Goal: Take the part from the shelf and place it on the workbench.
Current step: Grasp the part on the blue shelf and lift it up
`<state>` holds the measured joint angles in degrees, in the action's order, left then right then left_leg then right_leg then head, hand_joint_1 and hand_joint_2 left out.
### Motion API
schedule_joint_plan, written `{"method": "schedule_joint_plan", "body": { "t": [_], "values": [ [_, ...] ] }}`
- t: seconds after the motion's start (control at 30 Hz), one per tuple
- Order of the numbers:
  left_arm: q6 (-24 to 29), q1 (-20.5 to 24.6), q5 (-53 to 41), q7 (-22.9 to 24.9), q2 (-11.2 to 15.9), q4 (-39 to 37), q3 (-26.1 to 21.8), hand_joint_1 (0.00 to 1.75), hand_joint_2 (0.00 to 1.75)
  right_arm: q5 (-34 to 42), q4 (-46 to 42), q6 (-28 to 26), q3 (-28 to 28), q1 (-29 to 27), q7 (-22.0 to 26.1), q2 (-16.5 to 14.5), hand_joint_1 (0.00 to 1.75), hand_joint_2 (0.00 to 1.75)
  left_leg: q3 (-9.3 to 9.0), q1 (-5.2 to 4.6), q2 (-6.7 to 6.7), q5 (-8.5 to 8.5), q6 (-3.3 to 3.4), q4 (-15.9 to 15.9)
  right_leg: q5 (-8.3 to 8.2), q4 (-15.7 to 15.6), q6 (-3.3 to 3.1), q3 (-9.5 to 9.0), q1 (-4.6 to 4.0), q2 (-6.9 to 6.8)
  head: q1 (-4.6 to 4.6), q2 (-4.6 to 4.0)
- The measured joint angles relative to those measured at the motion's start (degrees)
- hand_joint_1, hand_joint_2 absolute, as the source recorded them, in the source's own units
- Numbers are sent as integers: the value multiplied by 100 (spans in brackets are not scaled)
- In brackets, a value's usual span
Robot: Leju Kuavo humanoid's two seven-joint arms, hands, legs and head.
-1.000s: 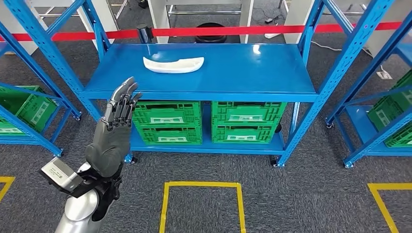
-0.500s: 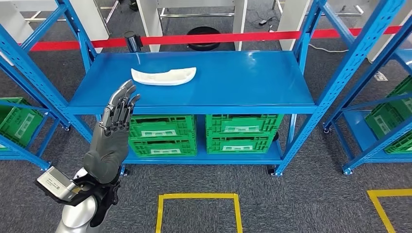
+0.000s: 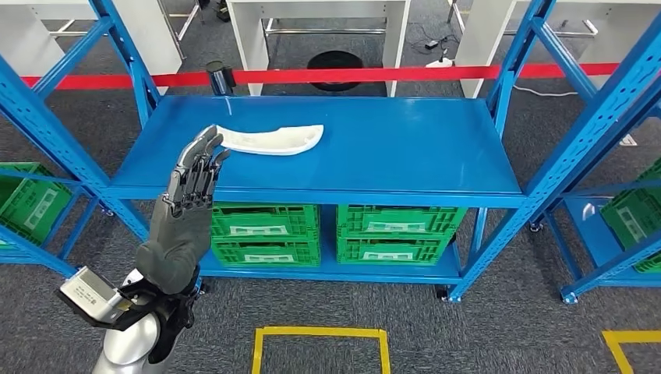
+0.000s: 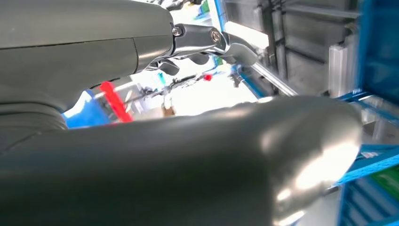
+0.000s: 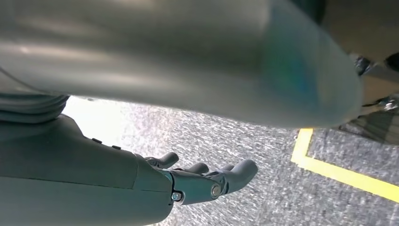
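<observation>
Part, a white curved piece, lies untouched toward the rear left corner of the blue shelf; left hand raised before the front edge with fingers extended, holding nothing; right hand hangs empty, fingers loosely apart; grasp and transfer to the workbench remain.

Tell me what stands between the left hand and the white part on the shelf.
Nothing visible: the left hand is raised in front of the shelf, and the white part lies in the open.
</observation>
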<state>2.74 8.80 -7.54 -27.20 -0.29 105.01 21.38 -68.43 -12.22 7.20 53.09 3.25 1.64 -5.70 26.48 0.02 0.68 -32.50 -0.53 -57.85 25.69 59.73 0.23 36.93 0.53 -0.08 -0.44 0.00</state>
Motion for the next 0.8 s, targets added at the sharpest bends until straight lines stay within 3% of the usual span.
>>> {"method": "schedule_joint_plan", "body": {
  "t": [0.1,0.17,0.23,0.27,0.3,0.37,0.43,0.5,0.6,0.67,0.73,0.77,0.8],
  "values": [
    [5,-9,-19,-5,3,48,0,0,0,-26,0,-4,1,0,26,3,0,0,94,13,-15,-48,-86,-307,29,-36,-131,-123,18,11,-19,0],
    [10,-21,-30,-12,9,77,0,0,0,-49,0,-8,1,9,57,6,0,0,469,27,-28,-283,-127,-946,83,-55,-182,-198,23,14,-44,0],
    [15,-58,-35,-12,24,84,0,0,0,-64,0,-9,1,13,75,7,0,0,922,32,-31,-540,-153,-1555,145,-54,-193,-250,19,17,-58,0],
    [20,-79,-38,-12,34,85,0,0,0,-69,0,-9,2,10,78,7,0,0,1052,32,-32,-526,-158,-1645,178,-53,-189,-285,18,17,-60,0],
    [26,-94,-40,-12,43,90,0,0,0,-73,0,-9,2,7,79,7,0,0,1076,33,-33,-367,-152,-1521,211,-51,-182,-331,18,17,-63,0],
    [38,-105,-49,-15,57,119,0,0,0,-87,1,-8,2,6,84,7,0,0,882,32,-41,187,-121,-813,281,-52,-156,-436,19,17,-68,0],
    [45,-114,-57,-25,67,155,0,0,0,-100,2,-8,2,13,90,7,0,0,706,11,-59,389,-74,-244,333,-50,-105,-494,10,19,-80,0],
    [51,-141,-65,-36,74,190,-1,0,0,-109,2,-12,2,21,98,7,0,0,674,-10,-67,353,-10,-148,372,-55,-30,-512,-1,16,-92,0],
    [56,-167,-92,-45,75,261,-2,0,0,-120,2,-13,2,38,196,8,0,0,593,24,-59,440,99,-99,493,79,72,-497,-5,12,-86,0],
    [56,-173,-112,-47,71,291,-2,0,0,-111,2,-7,2,44,304,7,0,0,551,34,-66,424,155,-71,754,633,110,-213,1,16,-62,0],
    [48,-183,-122,-45,67,294,-2,0,0,-80,5,0,1,37,386,4,0,0,529,25,-66,386,187,-74,993,1356,128,235,4,15,-44,0],
    [33,-185,-129,-45,65,290,-2,0,0,-73,7,1,1,30,403,3,0,0,509,19,-58,362,192,-77,975,1526,129,378,4,15,-42,0],
    [16,-185,-134,-44,60,284,-2,0,0,-77,8,0,1,26,404,3,0,0,477,17,-46,336,191,-80,841,1481,123,415,3,16,-38,0]
  ]
}}
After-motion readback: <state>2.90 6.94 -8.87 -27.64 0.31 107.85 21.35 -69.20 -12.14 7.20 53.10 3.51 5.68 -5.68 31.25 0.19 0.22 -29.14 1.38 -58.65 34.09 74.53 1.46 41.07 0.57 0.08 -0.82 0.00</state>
